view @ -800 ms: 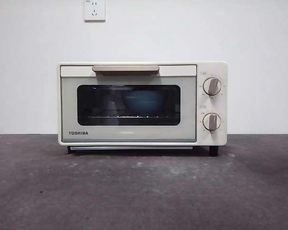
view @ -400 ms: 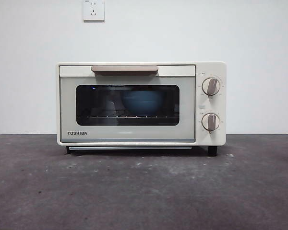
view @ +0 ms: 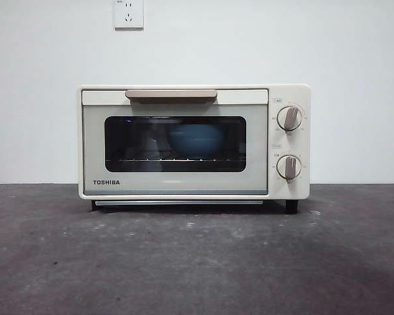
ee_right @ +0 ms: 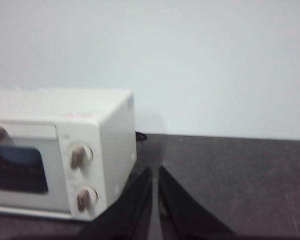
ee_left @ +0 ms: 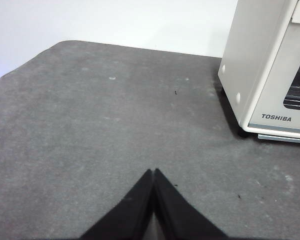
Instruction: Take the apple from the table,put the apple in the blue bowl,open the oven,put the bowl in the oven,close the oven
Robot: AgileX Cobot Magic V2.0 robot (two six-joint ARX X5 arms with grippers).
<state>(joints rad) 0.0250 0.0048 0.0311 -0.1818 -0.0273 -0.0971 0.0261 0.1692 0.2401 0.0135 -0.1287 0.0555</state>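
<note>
1. The cream-white Toshiba oven point(view: 194, 141) stands on the dark grey table point(view: 197, 262) against a white wall, its door shut and the beige bar handle point(view: 171, 95) along the door's top edge
2. Through the dark glass window point(view: 175, 144) the blue bowl point(view: 197, 140) sits on the wire rack inside the oven; the apple cannot be made out from here
3. Two grey knobs point(view: 289, 119) sit one above the other on the panel beside the door
4. A white wall socket point(view: 129, 13) is on the wall above the oven
5. The left gripper point(ee_left: 154, 172) hangs over bare table off the oven's side, its jaws pressed together on nothing
6. The right gripper point(ee_right: 155, 172) is near the oven's knob-side corner, its jaws nearly together with a thin gap, holding nothing
</note>
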